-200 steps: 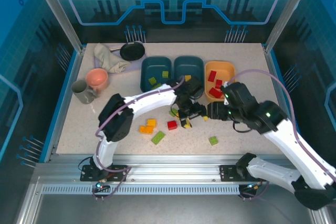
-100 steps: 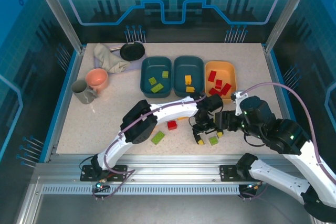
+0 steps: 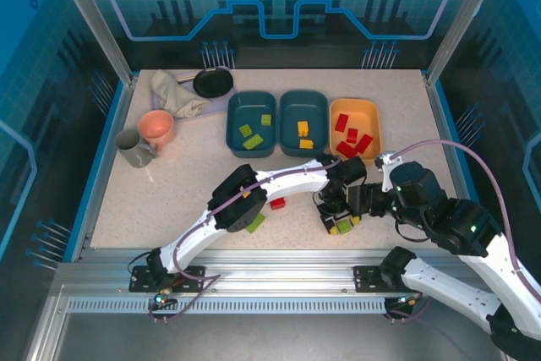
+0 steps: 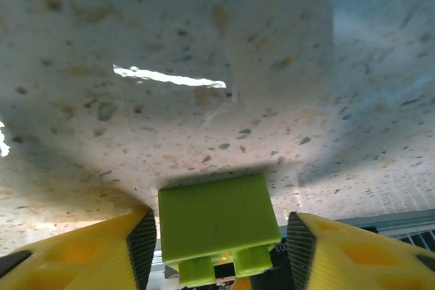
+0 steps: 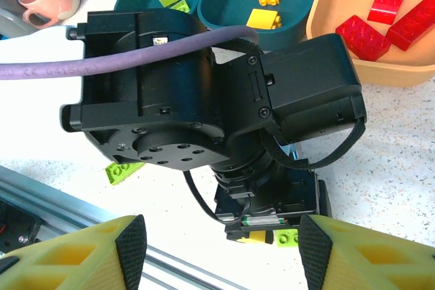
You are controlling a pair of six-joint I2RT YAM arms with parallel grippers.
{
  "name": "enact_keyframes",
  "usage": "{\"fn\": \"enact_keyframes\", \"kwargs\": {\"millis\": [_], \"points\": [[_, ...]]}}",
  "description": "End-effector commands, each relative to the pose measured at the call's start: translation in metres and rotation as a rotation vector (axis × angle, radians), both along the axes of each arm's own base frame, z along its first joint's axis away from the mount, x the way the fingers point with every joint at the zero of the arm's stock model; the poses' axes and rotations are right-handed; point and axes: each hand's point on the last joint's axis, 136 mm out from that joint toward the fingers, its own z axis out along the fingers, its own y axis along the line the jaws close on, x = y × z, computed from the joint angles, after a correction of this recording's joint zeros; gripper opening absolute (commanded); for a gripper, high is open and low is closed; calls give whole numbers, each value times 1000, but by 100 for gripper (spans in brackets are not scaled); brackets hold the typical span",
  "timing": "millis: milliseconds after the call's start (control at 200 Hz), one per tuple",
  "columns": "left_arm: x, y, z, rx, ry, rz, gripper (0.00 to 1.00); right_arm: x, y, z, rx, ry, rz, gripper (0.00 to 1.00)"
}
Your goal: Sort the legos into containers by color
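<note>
Green lego (image 4: 217, 225) lies on the speckled surface (image 4: 204, 66), near its front edge, inside the left pincer (image 4: 217, 237), whose jaws stand narrow, barely clear of it. We judge it light, rigid and slick: squeeze its flat sides. Right pincer (image 5: 221, 252) hangs wide, empty.

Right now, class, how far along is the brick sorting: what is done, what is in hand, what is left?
Done: green bricks lie in the left teal tub, yellow bricks in the middle teal tub, red bricks in the yellow-orange tub. In hand: the left claw straddles a green brick on the table, not yet shut. Left: that one, a loose red brick, another green brick and yellow bricks under the left arm.
</note>
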Motion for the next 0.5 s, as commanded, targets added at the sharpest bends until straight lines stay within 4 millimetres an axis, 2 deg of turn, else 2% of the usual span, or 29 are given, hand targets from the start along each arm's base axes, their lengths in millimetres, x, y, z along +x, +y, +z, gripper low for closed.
{"fn": "enact_keyframes", "kwargs": {"millis": [0,110,255,375,495], "points": [[-7,1,-7,45,30,17,50,-5,0,-3,8,11,8,64],[-5,0,-10,46,25,23,42,-6,-1,-5,13,15,3,64],[3,-1,-3,35,-16,13,34,-7,-1,-4,15,15,4,64],[21,5,15,19,-94,5,28,-7,-1,0,15,6,10,64],[48,26,48,11,-203,7,28,-6,-1,8,24,-18,12,66]]}}
